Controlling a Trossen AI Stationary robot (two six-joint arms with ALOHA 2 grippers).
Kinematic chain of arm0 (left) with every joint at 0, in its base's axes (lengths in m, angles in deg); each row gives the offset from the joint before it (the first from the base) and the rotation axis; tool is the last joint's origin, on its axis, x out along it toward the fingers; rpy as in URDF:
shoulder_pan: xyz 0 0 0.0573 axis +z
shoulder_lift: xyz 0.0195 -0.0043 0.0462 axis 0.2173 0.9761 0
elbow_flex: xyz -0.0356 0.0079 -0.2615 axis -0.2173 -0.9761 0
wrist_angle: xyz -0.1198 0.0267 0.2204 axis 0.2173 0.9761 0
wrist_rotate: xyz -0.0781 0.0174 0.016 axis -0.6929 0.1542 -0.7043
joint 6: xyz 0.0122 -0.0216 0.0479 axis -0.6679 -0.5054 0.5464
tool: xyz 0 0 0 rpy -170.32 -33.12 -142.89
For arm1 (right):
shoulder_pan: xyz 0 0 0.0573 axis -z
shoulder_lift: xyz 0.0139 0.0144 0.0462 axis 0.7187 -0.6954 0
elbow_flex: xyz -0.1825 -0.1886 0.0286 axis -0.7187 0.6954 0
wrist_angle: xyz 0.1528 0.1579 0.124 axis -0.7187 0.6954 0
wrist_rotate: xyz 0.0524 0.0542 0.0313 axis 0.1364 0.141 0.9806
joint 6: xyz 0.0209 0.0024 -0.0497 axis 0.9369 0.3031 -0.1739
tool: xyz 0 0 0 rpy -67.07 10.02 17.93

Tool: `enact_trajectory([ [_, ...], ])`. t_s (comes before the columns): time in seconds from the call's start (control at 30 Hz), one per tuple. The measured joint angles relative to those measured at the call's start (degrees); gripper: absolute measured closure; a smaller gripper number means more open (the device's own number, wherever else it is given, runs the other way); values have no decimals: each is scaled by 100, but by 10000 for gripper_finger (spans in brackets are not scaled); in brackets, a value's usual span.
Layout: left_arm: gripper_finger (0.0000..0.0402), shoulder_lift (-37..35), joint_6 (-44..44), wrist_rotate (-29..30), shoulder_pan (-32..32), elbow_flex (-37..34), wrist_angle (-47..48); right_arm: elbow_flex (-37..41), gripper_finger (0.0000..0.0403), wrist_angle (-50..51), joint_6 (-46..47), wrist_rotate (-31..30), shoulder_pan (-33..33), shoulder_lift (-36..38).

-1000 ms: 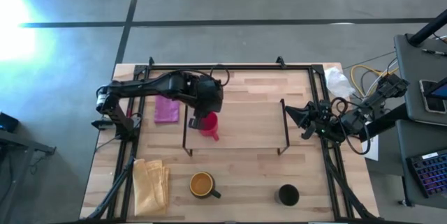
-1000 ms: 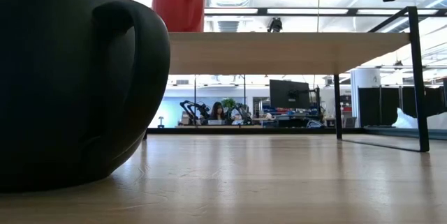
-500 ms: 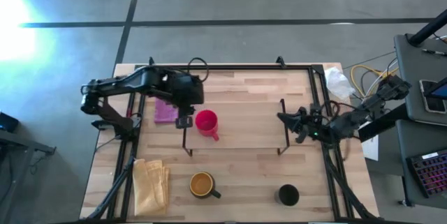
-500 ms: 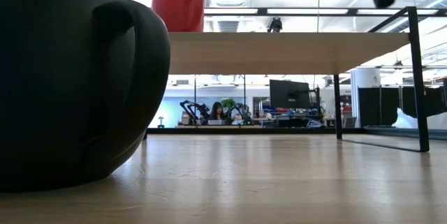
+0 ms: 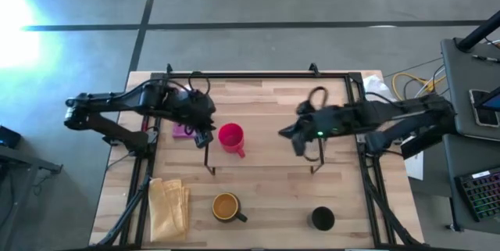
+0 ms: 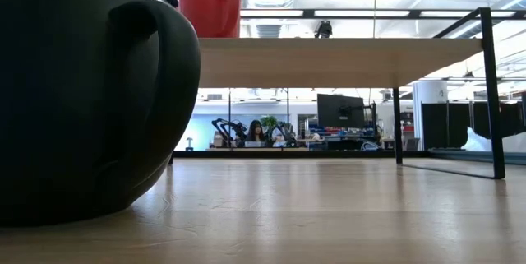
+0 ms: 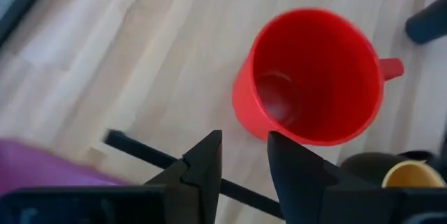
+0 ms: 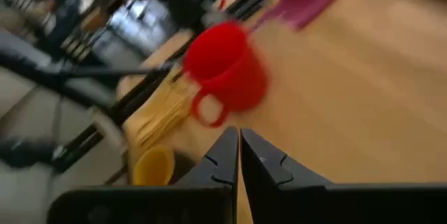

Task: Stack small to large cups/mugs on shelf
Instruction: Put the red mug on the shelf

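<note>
The red-pink cup [image 5: 231, 137] stands upright on the shelf [image 5: 269, 138], near its left end, open mouth up and handle turned toward the table's front edge. Nothing is holding it. In the left wrist view the same cup [image 7: 307, 77] sits alone on the pale board, its inside bare.

Just off that end of the shelf hangs the left gripper [image 5: 205, 135], beside the cup but apart from it, over the black bracket frame [image 5: 208, 155]. Its fingers [image 7: 204, 165] stand a little apart with only air between them. A purple cloth [image 5: 183, 129] lies on the table under that arm.

The right gripper [image 5: 297, 137] reaches over the shelf's right half, pointing toward the cup, with a good stretch of bare board between them. Its fingers [image 8: 222, 155] are pressed together, pinching nothing.

The other two cups are down on the table [image 5: 266, 204] in front of the shelf (well clear of both arms): the mustard-yellow mug [image 5: 226, 206] below the shelf's left end, the black cup [image 5: 322, 218] farther right near the front edge. A folded yellow cloth [image 5: 169, 208] lies just left of the yellow mug.

From table height the dark outside of the yellow mug fills the near side, and the red-pink cup [image 6: 210, 7] shows up on the shelf's edge behind it. A person [image 6: 256, 132] sits far back in the room.
</note>
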Motion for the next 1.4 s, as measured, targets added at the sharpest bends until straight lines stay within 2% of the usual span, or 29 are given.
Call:
enact_trajectory([
  [0.2, 301, -412, -676, -115, -239, -872, -797, -492, 394, 527, 334, 965, 474, -1109],
  [0.4, 301, -534, -837, -88, -487, -1165, -979, -730, 394, -120, 378, 1714, 634, -2033],
  [0.7, 301, -458, -814, -14, -513, -1369, -1242, -1939, 394, -254, -121, 1977, 664, -3025],
  [0.9, 301, -415, -668, 130, -513, -1416, -1328, -2191, 394, -90, -182, 2130, 667, -3194],
  [1.4, 301, -332, -320, 404, -502, -1420, -1336, -2219, 394, 28, -195, 2134, 664, -3104],
])
